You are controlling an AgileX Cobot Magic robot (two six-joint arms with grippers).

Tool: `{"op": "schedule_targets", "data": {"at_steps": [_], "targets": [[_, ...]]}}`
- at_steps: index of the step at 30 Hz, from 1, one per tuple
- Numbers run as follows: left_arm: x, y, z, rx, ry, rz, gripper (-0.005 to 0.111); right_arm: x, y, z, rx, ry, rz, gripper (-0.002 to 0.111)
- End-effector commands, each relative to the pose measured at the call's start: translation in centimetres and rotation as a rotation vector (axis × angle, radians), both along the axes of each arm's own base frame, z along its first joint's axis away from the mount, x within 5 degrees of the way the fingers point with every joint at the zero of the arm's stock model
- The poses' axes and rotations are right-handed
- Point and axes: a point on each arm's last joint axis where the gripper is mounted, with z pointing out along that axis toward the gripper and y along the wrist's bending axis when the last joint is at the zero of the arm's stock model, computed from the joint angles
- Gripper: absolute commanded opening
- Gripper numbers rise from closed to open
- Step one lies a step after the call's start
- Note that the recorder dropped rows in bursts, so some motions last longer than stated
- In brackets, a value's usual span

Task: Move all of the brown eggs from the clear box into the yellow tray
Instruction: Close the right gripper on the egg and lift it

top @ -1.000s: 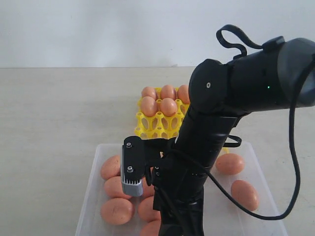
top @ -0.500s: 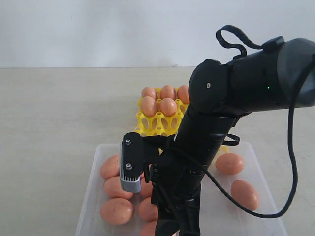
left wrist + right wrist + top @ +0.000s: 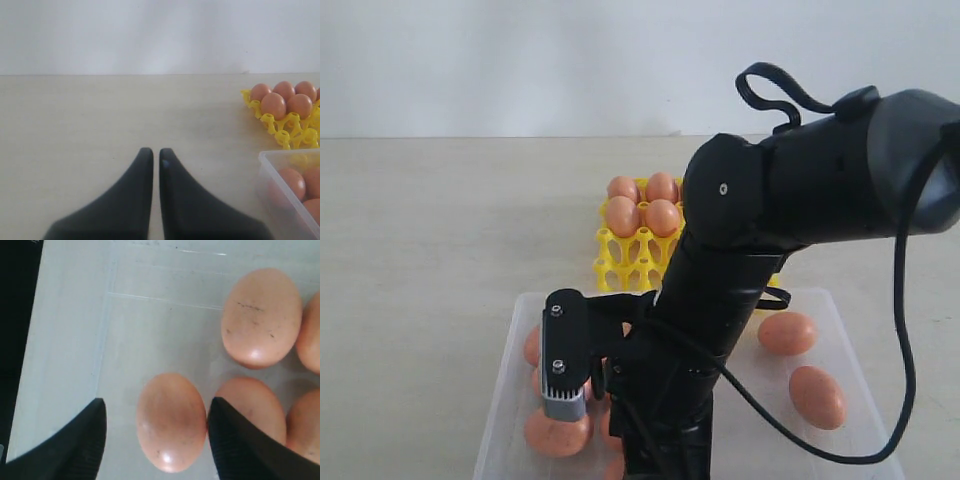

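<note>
surface: beige table (image 3: 420,230) | on it: yellow tray (image 3: 620,266), clear box (image 3: 505,395)

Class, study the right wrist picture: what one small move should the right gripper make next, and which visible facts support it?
Probably close gently, easing down first if needed. The right gripper is open, its fingers either side of one brown egg on the clear box floor, and the yellow tray has empty cups.
</note>
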Motion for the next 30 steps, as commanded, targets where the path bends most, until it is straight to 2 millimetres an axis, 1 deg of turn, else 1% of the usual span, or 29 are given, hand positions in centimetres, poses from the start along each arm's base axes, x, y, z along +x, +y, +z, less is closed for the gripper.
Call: {"op": "schedule_targets", "data": {"at_steps": [1, 3, 5, 10, 17, 30], "targets": [[0.0, 0.0, -0.1, 0.001, 0.000, -0.009, 0.004, 0.4, -0.3, -0.2, -0.050, -0.033, -0.035, 0.051], [0.0, 0.0, -0.1, 0.001, 0.000, -0.009, 0.004, 0.4, -0.2, -0.5, -0.048, -0.007, -0.058, 0.051], [0.0, 0.0, -0.1, 0.001, 0.000, -0.009, 0.004, 0.2, -0.2, -1.7, -0.082, 0.052, -0.055, 0.051], [0.0, 0.0, -0.1, 0.001, 0.000, -0.009, 0.004, 0.4, 0.0, -3.0, -0.102, 0.080, -0.060, 0.051], [0.0, 0.0, -0.1, 0.001, 0.000, -0.009, 0.004, 0.8, 0.1, -3.3, -0.088, 0.037, -0.081, 0.051], [0.0, 0.0, -0.1, 0.001, 0.000, -0.009, 0.004, 1.0, 0.2, -3.3, -0.088, 0.035, -0.132, 0.051]]}}
